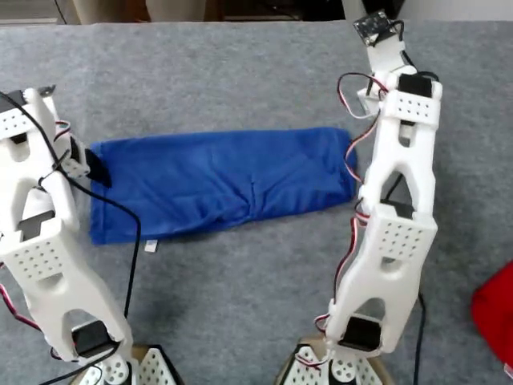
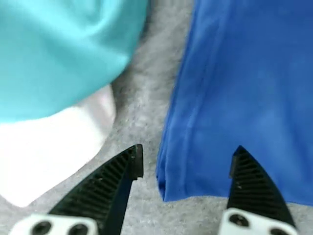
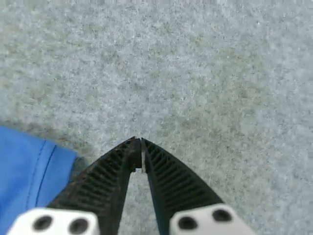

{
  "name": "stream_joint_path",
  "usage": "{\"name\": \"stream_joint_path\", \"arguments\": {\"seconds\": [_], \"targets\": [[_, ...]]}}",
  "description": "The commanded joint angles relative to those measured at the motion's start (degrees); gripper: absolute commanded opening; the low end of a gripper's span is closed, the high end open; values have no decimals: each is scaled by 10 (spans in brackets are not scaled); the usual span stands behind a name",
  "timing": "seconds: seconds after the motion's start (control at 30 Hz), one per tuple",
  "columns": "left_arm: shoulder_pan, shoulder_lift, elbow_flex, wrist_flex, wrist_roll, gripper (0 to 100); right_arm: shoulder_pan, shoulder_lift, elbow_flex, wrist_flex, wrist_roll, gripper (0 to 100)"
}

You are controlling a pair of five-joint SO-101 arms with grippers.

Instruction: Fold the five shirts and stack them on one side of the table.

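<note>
The blue shirt point(image 1: 224, 180), a soft knit cloth, lies flat in the middle of the grey felted table point(image 1: 240, 80) as one long band, so I judge the lengthwise folds done and the end-over-end fold to be the step in hand. My left claw point(image 2: 189, 152) is released, jaws spread wide over the band's short end on my left side. One finger hangs over the blue cloth and the other over the bare strip of table just beside the hem. I cannot tell how high above the cloth they sit. My right claw point(image 3: 142, 147) is clenched on nothing, tips together over bare table, with the band's other end point(image 3: 24, 166) just beside it. Near my left claw lies a folded teal shirt point(image 2: 58, 49) on a white cloth point(image 2: 49, 147), which I take for the stack begun on that side. A crumpled red cloth point(image 1: 497, 309) waits at the table's right edge. The next move, as I see it, calls for my left claw to come down and pinch all the layers at the hem, not just the top one. My right claw must spread and take the matching end or pin the middle, so the band doubles over squarely without dragging or skewing before it goes onto the teal one.
</note>
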Motion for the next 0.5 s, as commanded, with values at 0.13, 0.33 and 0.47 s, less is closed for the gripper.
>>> {"name": "stream_joint_path", "arguments": {"seconds": [0.13,0.33,0.47], "targets": [[18,-36,45,-55,-49,292,9,7,-34,-11,-1,7],[14,-36,133,-133,-69,288,9,7,-34,-11,-1,6],[17,-36,176,-203,-66,253,9,8,-34,-11,-1,6]]}}
